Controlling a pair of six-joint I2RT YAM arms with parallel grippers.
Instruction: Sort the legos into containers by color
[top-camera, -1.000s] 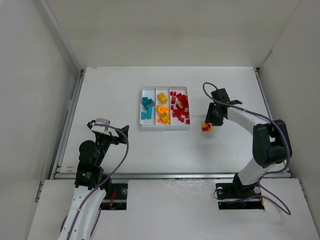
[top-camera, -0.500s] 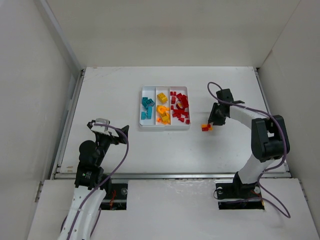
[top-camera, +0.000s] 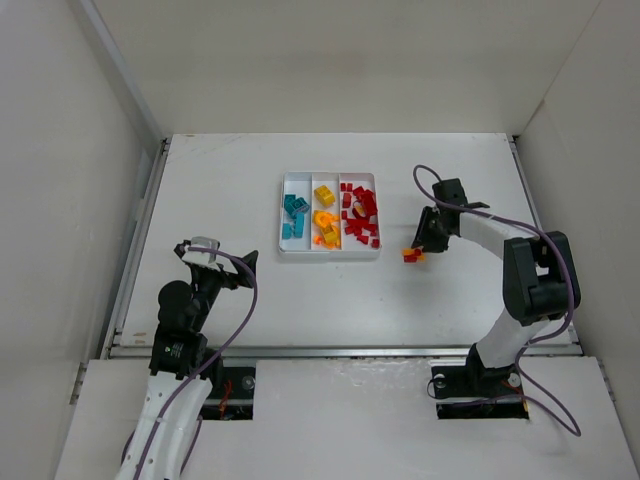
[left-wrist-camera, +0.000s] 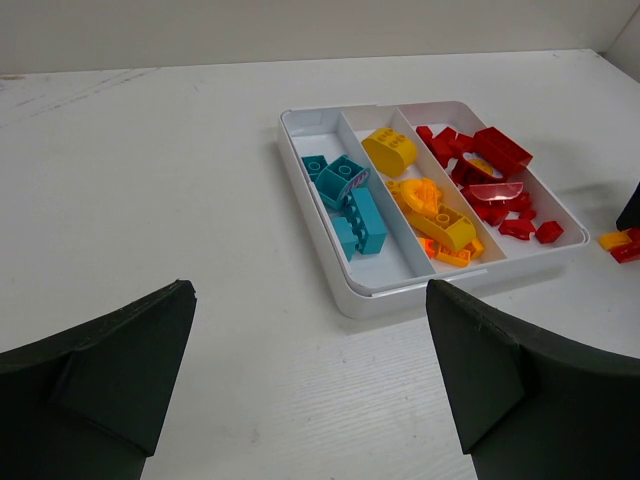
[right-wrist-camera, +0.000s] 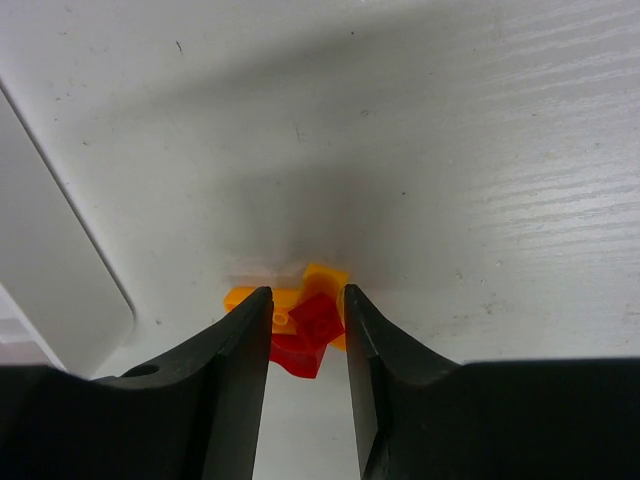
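Item: shallow square white plastic tray, three long compartments, mid white bench.
Left compartment: teal-blue plastic bricks.
Middle compartment: yellow and orange bricks.
Right compartment: red bricks.
Loose: small red-and-orange brick clump, on the bench just off the tray's near right corner.
Right hand: part open around a piece of that clump, fingers not yet closed on it.
Left hand: released, fingers wide, near the bench's near left corner.
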